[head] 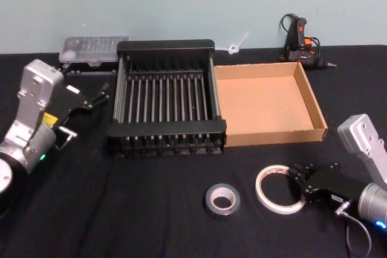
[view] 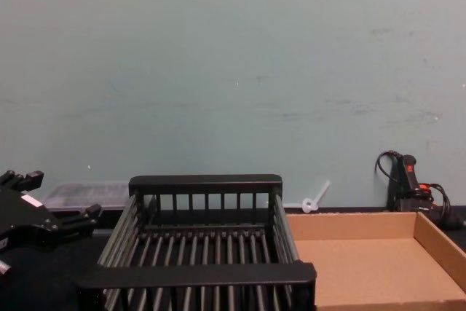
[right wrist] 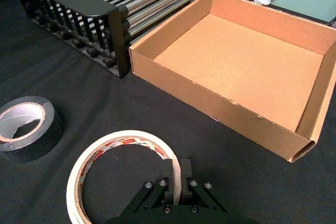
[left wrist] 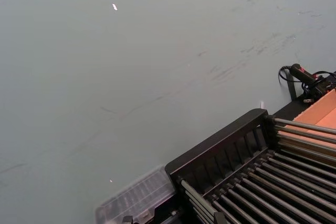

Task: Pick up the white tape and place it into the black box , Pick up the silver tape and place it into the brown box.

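Right claw (head: 304,183): down at the surface (head: 151,222), clamped on the near-right wall of the white tape (head: 279,190). The right wrist view shows the fingers (right wrist: 187,167) pinching the thin ring edge-on, one inside the core, one outside. The ring itself lies flat on the surface, not yet lifted.

Left claw (head: 92,98): idle, held above the surface at 9 o'clock of the black box (head: 166,101), fingers apart, holding nothing.

Positions, taken from the head view. The black box sits at centre; the brown box (head: 269,102) stands touching its 3 o'clock side. The white tape lies at about 5 o'clock of the black box, in front of the brown box. The silver tape (head: 222,201) lies flat just beside the white ring, at its 9 o'clock, apart from it.

Risks noted:
1. The grip is on a narrow, thin band. In my judgement the ring may flex or swing down from the claw on lifting, and slip out if the pinch is shallow.
2. A hanging ring, carried low toward 11 o'clock, could catch the thick front rim of the black box.
3. The brown box is the nearer container and directly beyond the claw; a release there would put the white tape in the wrong box.
4. A low sideways carry could brush the silver tape and shift it.

Both boxes appear empty.
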Motion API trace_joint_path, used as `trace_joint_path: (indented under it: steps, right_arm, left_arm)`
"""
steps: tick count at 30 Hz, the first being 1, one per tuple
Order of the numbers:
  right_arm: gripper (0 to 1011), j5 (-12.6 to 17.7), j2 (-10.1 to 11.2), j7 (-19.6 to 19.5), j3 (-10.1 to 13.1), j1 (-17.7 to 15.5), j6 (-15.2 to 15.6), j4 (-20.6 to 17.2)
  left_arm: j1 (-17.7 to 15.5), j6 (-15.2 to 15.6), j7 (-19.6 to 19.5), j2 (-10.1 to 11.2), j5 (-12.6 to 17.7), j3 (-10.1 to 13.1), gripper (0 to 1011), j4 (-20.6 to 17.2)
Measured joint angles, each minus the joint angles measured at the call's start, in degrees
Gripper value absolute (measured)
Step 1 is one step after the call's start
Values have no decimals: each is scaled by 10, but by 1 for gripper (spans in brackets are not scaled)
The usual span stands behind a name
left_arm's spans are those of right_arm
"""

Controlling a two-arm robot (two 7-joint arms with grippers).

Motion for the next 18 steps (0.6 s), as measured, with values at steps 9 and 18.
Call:
trace_joint_path:
  steps: [9,18]
  right_arm:
    - [87,2,1,2,1,-1,-6,0]
    - [87,16,3,10,8,-6,-24,-1]
  left_arm:
    - [0,0,0,0,0,0,1001,0]
    - [0,0,0,0,0,0,1001,0]
